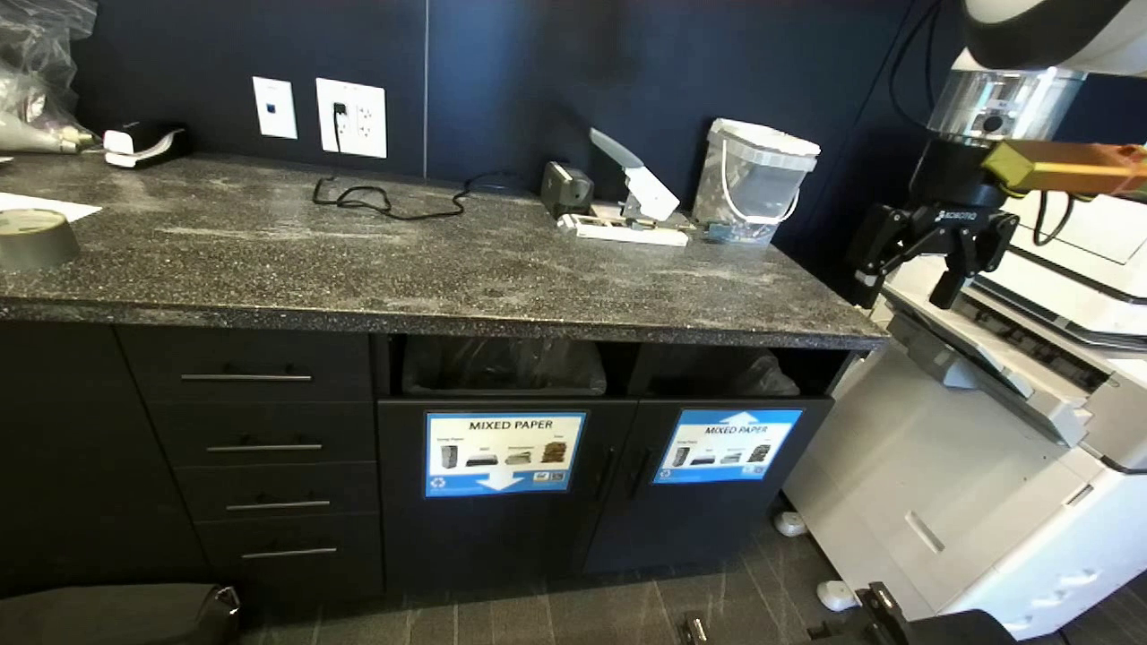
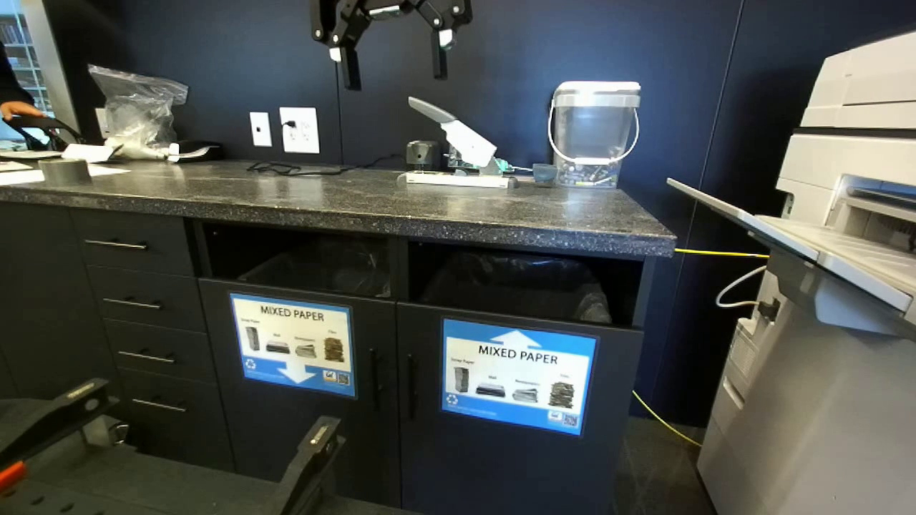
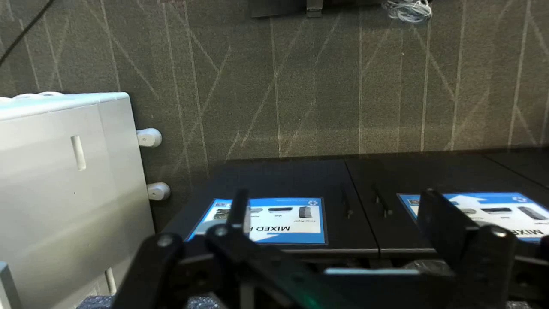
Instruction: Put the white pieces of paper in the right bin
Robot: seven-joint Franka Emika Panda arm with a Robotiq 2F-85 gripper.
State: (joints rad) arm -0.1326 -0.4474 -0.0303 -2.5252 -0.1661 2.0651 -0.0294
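My gripper [image 1: 905,291] is open and empty, in the air by the counter's right end. It also shows at the top of an exterior view [image 2: 395,73] and in the wrist view [image 3: 336,206], fingers wide apart. The right bin [image 1: 762,374], lined with clear plastic, sits in the right opening under the counter; it also shows in an exterior view [image 2: 529,286]. White paper [image 1: 67,207] lies flat at the counter's far left; it also shows in an exterior view [image 2: 107,172]. No loose paper shows between the fingers; what lies inside the bin is hidden.
A left bin [image 1: 502,367] sits beside it, under the dark counter [image 1: 403,269]. A white stapler [image 1: 627,231], clear bucket [image 1: 748,179] and tape roll [image 1: 36,240] stand on the counter. A white printer [image 1: 941,502] stands right. A person's hand [image 2: 21,109] shows far left.
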